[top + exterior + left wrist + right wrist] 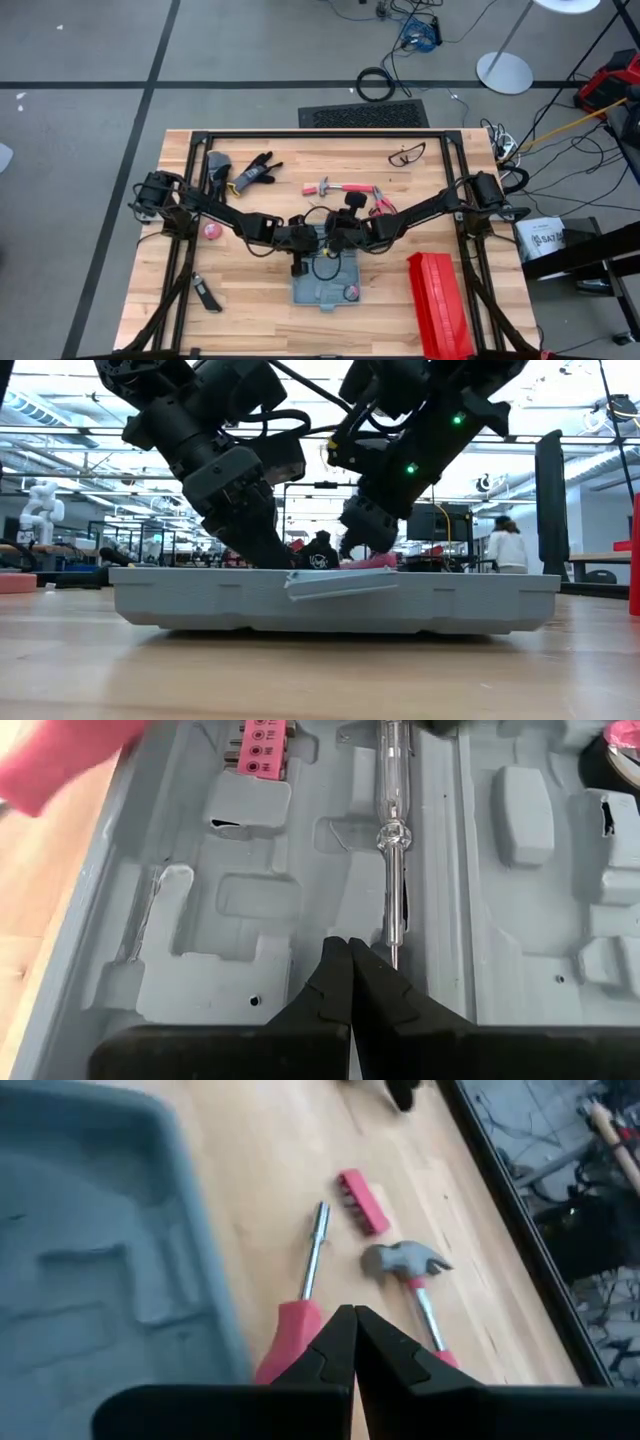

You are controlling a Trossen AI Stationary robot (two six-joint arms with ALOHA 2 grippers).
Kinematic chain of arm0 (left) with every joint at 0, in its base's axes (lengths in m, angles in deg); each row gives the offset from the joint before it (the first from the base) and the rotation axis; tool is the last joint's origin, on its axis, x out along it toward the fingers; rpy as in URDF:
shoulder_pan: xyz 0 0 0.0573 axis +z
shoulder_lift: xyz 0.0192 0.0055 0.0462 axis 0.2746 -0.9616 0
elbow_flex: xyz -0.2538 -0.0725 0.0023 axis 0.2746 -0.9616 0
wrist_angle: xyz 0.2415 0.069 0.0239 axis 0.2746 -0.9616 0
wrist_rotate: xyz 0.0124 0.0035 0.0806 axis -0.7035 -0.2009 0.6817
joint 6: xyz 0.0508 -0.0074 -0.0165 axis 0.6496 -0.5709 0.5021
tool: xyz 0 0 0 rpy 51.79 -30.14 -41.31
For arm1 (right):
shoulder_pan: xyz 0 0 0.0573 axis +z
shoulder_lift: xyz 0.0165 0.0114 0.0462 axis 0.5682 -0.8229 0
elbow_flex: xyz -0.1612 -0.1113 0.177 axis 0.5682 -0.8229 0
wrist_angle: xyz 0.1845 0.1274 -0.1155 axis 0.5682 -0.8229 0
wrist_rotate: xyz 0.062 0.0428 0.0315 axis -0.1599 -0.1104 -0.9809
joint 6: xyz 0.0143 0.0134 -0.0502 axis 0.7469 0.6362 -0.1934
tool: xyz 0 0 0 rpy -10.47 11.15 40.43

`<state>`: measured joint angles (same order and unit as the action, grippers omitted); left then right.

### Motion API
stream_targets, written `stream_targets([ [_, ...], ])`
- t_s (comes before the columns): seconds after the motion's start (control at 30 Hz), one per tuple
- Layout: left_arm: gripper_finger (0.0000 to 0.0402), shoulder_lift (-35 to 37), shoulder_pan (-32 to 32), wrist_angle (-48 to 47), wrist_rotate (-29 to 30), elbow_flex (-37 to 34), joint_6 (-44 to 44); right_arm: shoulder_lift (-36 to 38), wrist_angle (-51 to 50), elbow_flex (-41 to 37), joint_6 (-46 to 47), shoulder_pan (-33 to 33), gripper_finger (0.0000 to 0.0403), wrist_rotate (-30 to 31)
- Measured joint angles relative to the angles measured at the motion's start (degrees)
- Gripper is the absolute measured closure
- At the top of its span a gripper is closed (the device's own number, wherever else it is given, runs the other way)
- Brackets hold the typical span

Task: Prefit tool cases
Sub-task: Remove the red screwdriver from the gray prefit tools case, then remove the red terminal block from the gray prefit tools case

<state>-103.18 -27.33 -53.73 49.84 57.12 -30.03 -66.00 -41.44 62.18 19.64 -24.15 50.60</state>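
Low view — hands (pixel 262 545) perhaps over case (pixel 200 600)

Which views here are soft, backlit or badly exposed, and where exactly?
Low view: bright ceiling lights behind turn both arms into silhouettes, while the case stays readable. Right wrist view: the case corner and the near screwdriver handle are blurred; the hammer is sharper. Left wrist view: evenly lit, with a blurred pink thing at the edge. High view: even light.

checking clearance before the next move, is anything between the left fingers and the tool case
Nothing visible. The left gripper, fingers shut, hangs right over the open tool case, beside a clear-handled screwdriver lying in its slot.
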Motion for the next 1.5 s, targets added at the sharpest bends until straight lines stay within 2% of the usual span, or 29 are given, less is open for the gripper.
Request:
stream_targets([
  [0.13, 0.0401, 0.00, -0.08, -0.02, -0.02, -0.02, 0.02, 1.44, -1.86, -0.02, 0.42, -0.38, 0.0403, -5.83],
  [0.4, 0.0401, 0.00, -0.09, 0.01, 1.43, -0.02, 0.05, 2.29, -3.25, -0.02, -0.79, -0.30, 0.0403, -24.70],
  [0.47, 0.0401, 0.00, -0.07, 0.03, 1.73, -0.02, 0.04, 2.51, -3.98, -0.02, -0.08, -0.27, 0.0403, -27.36],
  [0.9, 0.0401, 0.00, -0.05, 0.03, 3.22, -0.02, -0.44, 2.71, -14.11, -0.02, -0.16, 3.45, 0.0403, -27.29],
  [1.17, 0.0401, 0.00, -0.02, 0.01, 3.37, -0.07, 0.00, 1.56, -14.22, 0.00, -0.16, 3.33, 0.0403, -23.70],
  [1.5, 0.0401, 0.00, -0.03, 0.01, 3.48, -0.04, 0.02, -0.15, -13.93, 0.07, 0.12, 2.74, 0.0403, -23.80],
])
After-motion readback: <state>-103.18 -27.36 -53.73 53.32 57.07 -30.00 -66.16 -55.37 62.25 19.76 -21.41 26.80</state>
